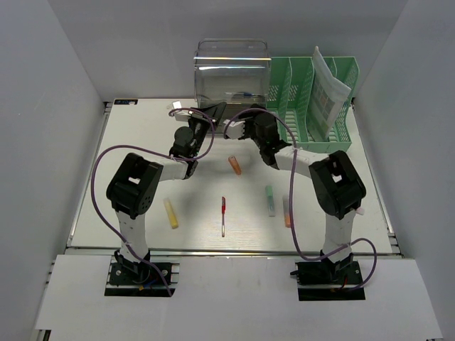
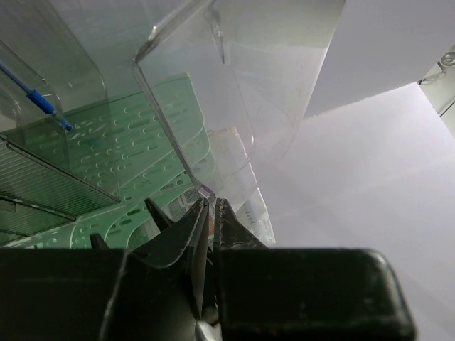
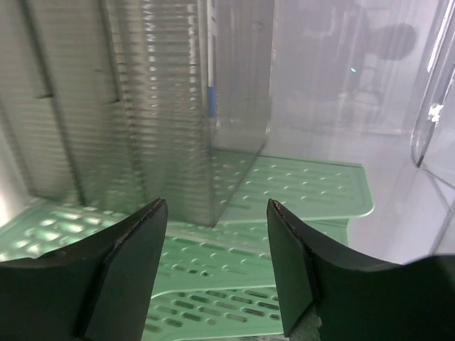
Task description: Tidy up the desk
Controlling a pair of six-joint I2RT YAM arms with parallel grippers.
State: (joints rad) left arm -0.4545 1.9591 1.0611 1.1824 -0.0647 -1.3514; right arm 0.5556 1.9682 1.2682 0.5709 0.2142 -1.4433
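We judged the tidying barely begun: one blue pen (image 2: 39, 99) lay in the far clear drawer unit (image 1: 232, 67), five more loose on the worktop (image 1: 142, 135), a red pen (image 1: 223, 215) among them. Our left tool (image 2: 211, 207) clamped the unit's lid; our right tool (image 3: 217, 207) stood apart, empty.

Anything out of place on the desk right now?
Yes. Five loose items lie scattered at mixed angles across the desk: yellow marker, red pen, orange marker, green marker, second orange marker beside it.
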